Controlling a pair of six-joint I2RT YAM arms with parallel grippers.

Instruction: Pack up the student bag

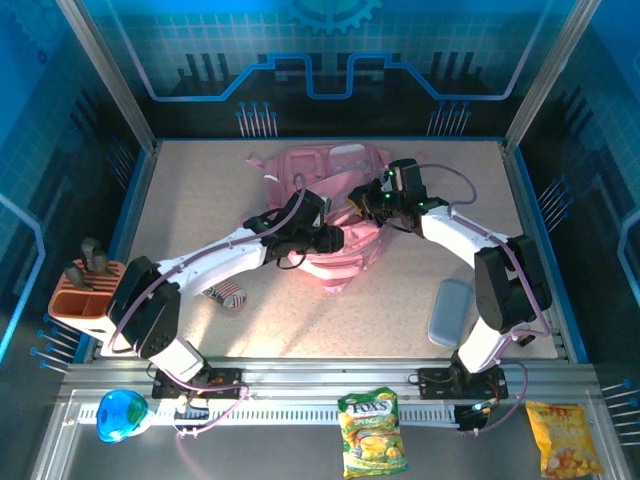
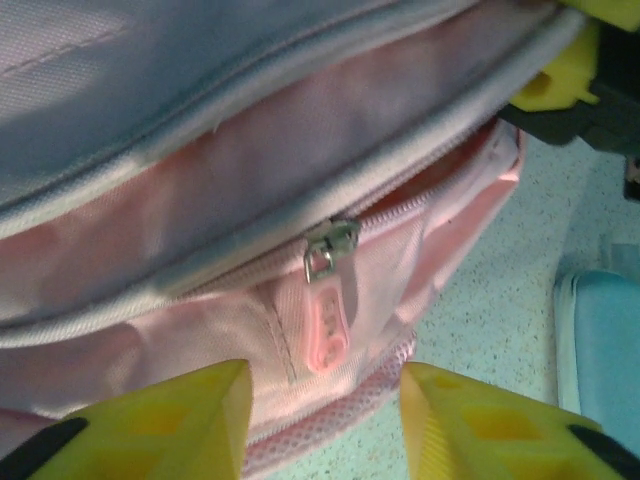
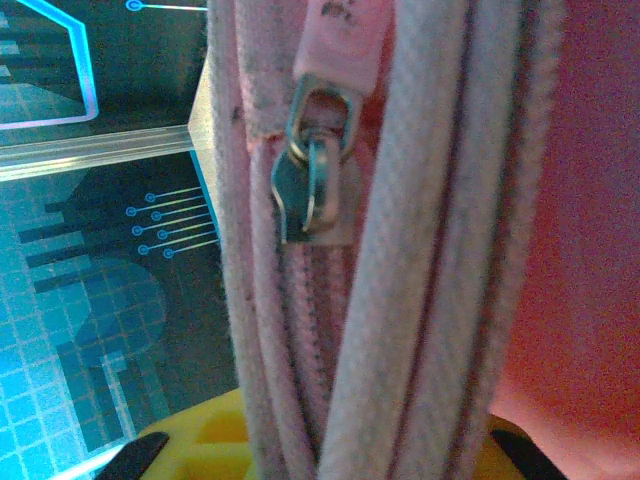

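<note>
So the bag (image 1: 335,165) is lying on the table (image 1: 200,210), toward the back. My right fingers (image 3: 215,440) are clamped on its zipped edge. My left fingers (image 2: 190,420) are spread apart just below a zip pull (image 2: 328,320), gripping nothing.

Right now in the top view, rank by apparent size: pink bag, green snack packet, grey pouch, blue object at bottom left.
1. student bag, by far the largest.
2. green snack packet.
3. grey pouch, apparently smaller; the packet may lie nearer the camera, so this is unsure.
4. blue object, smallest.
</note>
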